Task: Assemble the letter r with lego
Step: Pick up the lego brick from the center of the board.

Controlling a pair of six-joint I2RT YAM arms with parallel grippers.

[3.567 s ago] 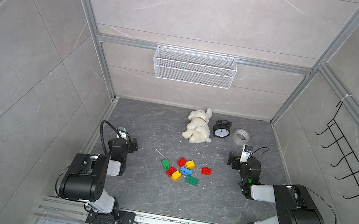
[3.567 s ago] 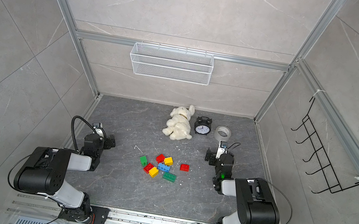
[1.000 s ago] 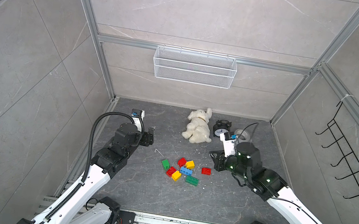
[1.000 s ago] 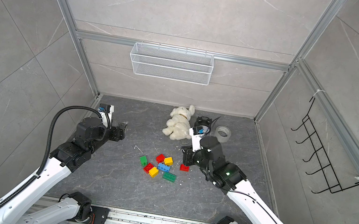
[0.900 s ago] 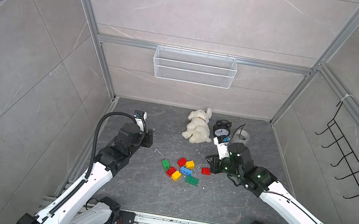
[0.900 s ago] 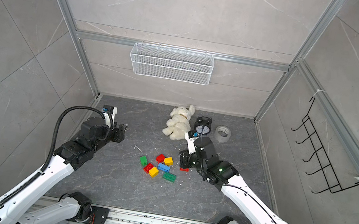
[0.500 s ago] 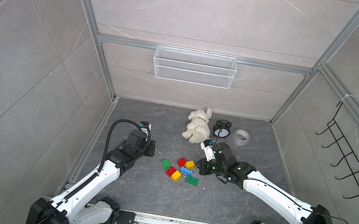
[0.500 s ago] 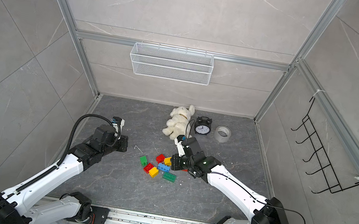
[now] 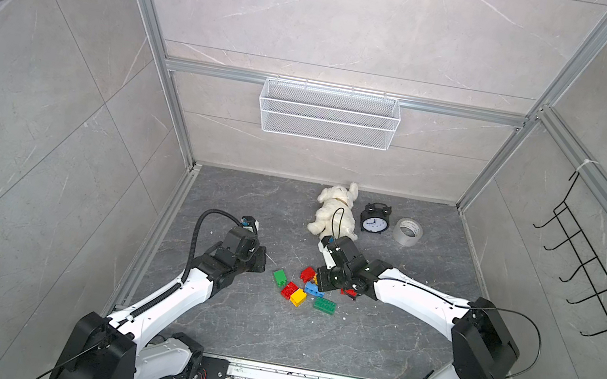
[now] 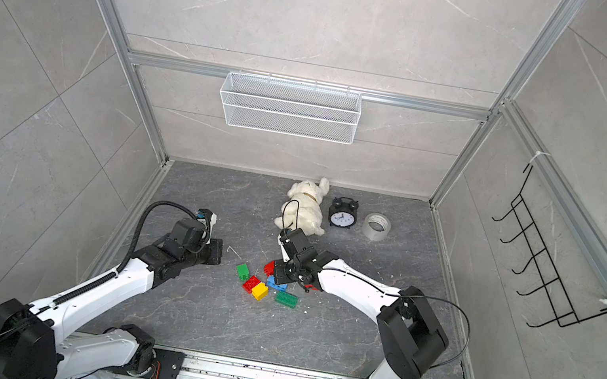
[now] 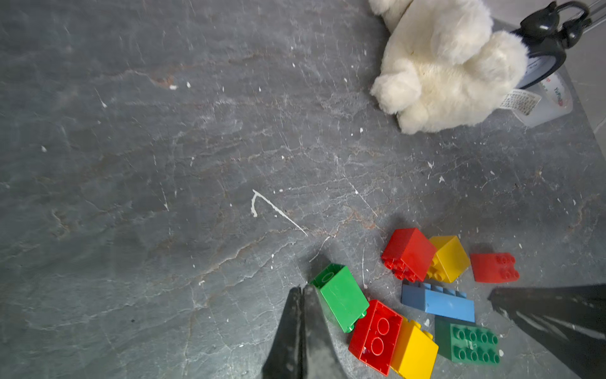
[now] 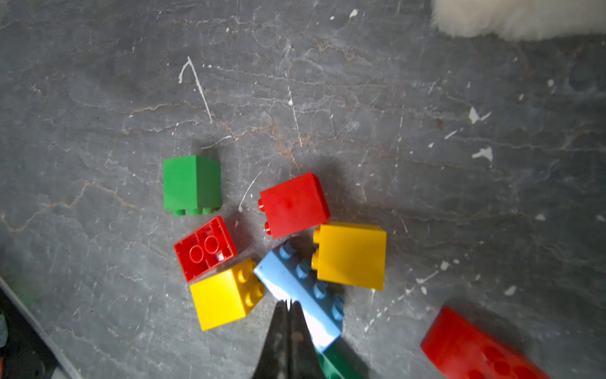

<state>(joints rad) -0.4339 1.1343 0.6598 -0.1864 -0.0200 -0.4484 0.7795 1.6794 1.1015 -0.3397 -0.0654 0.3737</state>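
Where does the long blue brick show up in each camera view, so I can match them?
Top view: blue brick, just behind the flat dark green brick.
Top view: blue brick, same place.
Left wrist: blue brick, beside the flat dark green brick.
Right wrist: blue brick, at the tip of the shut right gripper.
Shared landmark: the small green brick, visible in all four.

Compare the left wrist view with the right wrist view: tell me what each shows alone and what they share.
Left wrist only: the alarm clock, the tape roll, the left gripper with tips shut. Both: the right gripper with tips shut, by the blue brick; also the loose bricks, including the green brick, and the white plush toy, only its edge in the right wrist view.
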